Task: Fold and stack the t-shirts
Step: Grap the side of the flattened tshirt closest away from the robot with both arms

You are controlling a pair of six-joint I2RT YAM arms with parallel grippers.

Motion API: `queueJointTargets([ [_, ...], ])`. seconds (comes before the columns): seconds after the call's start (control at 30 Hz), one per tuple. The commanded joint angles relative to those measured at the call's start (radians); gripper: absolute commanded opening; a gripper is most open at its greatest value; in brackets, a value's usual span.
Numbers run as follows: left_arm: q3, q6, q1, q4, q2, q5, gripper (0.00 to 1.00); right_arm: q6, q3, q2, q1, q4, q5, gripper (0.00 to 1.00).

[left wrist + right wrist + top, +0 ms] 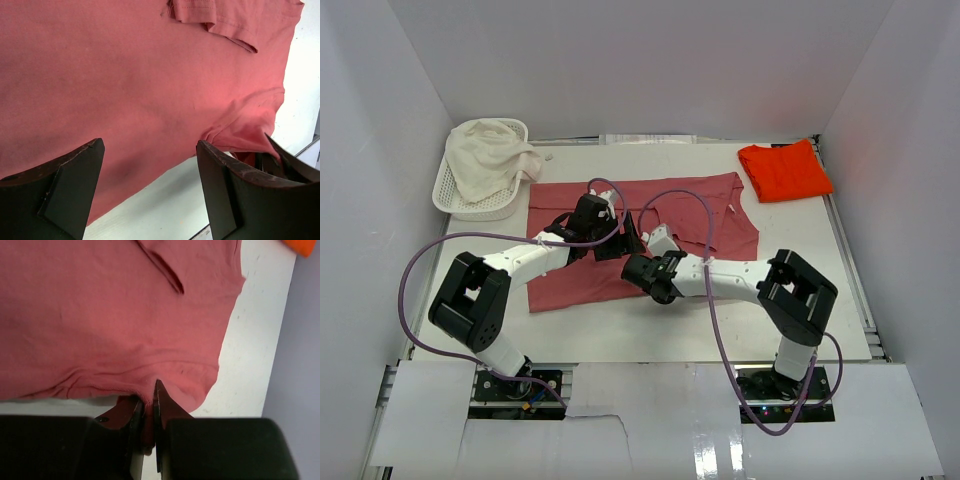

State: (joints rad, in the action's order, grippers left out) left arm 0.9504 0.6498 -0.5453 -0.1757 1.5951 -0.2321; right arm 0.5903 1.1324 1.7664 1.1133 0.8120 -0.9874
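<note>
Rose-red t-shirt hem clamped in right end effector.

The rose t-shirt is soft, matt, cotton-like knit with a fine texture, stitched hems and faint dark smudges. The orange-red t-shirt is matt cloth too. The basket is white lattice plastic and holds a cream cloth, limp and crumpled. The table is smooth matt white. The left gripper has 2 fingers of matt black plastic, scuffed pale along their edges. The purple cables look smooth and slightly glossy.
</note>
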Motion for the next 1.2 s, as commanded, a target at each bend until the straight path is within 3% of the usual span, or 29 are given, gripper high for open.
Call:
queueJointTargets([
  [0.0,0.001,-0.012,-0.002,0.007,-0.04,0.01,0.86,-0.3,0.075,0.028,-0.029,-0.125,0.007,0.14],
  [0.23,-0.004,-0.012,-0.002,0.005,-0.04,0.014,0.86,-0.495,0.135,0.111,-0.113,-0.238,0.006,0.18],
  [0.37,-0.006,-0.012,-0.002,0.002,-0.041,0.02,0.86,-0.569,0.127,0.114,-0.168,-0.352,0.052,0.3],
  [0.43,-0.007,-0.01,-0.002,0.004,-0.038,0.02,0.86,-0.586,0.148,0.133,-0.199,-0.379,0.076,0.3],
  [0.53,-0.009,-0.009,-0.002,0.005,-0.034,0.016,0.86,-0.633,0.202,0.163,-0.236,-0.401,0.09,0.24],
  [0.63,-0.01,-0.009,-0.002,0.005,-0.037,0.013,0.86,-0.665,0.256,0.188,-0.263,-0.41,0.131,0.08],
  [0.73,-0.015,-0.009,-0.002,0.002,-0.047,0.02,0.86,-0.698,0.303,0.212,-0.268,-0.41,0.13,0.08],
  [0.8,-0.018,-0.009,-0.002,0.002,-0.05,0.023,0.86,-0.734,0.32,0.228,-0.267,-0.416,0.118,0.11],
  [0.83,-0.021,-0.009,-0.002,0.001,-0.05,0.024,0.86,-0.747,0.325,0.232,-0.268,-0.434,0.11,0.19],
  [1.03,-0.019,-0.009,-0.002,0.001,-0.053,0.02,0.86,-0.732,0.34,0.228,-0.279,-0.444,0.105,0.37],
  [1.17,-0.019,-0.01,-0.002,-0.001,-0.058,0.022,0.86,-0.64,0.305,0.121,-0.305,-0.444,0.166,0.41],
])
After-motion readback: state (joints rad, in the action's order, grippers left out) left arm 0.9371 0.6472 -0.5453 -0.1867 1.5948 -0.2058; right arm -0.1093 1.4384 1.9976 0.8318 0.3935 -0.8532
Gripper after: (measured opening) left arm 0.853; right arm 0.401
